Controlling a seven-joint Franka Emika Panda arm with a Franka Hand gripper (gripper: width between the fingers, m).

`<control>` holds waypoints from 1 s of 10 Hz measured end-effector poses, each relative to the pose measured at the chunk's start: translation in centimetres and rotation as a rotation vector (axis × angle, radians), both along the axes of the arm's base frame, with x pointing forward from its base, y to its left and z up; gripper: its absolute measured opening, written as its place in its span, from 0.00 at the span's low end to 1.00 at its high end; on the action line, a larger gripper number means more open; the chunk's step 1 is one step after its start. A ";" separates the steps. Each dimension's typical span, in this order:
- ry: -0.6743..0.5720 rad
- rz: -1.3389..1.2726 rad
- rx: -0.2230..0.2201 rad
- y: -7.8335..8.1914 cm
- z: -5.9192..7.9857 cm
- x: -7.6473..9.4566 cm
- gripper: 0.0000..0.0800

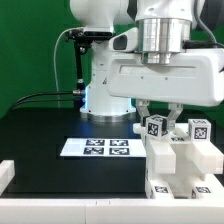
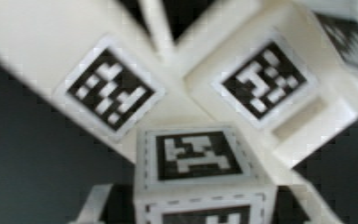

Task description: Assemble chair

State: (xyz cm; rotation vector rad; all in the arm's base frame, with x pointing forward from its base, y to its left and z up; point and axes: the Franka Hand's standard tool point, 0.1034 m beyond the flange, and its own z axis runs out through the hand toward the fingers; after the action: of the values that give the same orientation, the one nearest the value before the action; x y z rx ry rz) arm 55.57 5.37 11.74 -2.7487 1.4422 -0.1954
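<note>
The chair parts [image 1: 178, 160] are chunky white tagged pieces bunched at the exterior view's right front. My gripper [image 1: 158, 116] hangs straight above them, and its fingers close on a small white tagged block [image 1: 155, 126] at the top of the pile. A second tagged piece [image 1: 198, 129] stands just to the exterior view's right. In the wrist view the gripper [image 2: 202, 206] has one finger [image 2: 101, 200] pressed against each side of that block [image 2: 194, 153]. Beyond it, two white tagged bars [image 2: 114, 86] [image 2: 265, 80] spread apart in a V.
The marker board [image 1: 100, 148] lies flat on the black table [image 1: 40, 130] toward the exterior view's left of the chair parts. A white rim [image 1: 70, 200] runs along the table's front. The arm's base [image 1: 105, 95] stands behind, with a black cable [image 1: 45, 97] trailing from it.
</note>
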 end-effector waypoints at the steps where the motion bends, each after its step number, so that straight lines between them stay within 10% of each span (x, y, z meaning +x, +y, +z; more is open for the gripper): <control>1: -0.003 -0.147 0.028 0.0 0.1 0.0 0.35; 5: -0.004 -0.243 0.050 -0.1 -0.1 -0.1 0.35; 8: 0.017 0.166 0.006 0.0 0.0 -0.3 0.76; 10: 0.029 0.434 -0.025 -0.1 -0.3 -0.7 0.80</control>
State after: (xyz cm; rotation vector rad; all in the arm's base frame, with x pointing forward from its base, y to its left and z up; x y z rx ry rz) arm 54.90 5.23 11.40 -3.0063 0.8177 -0.1588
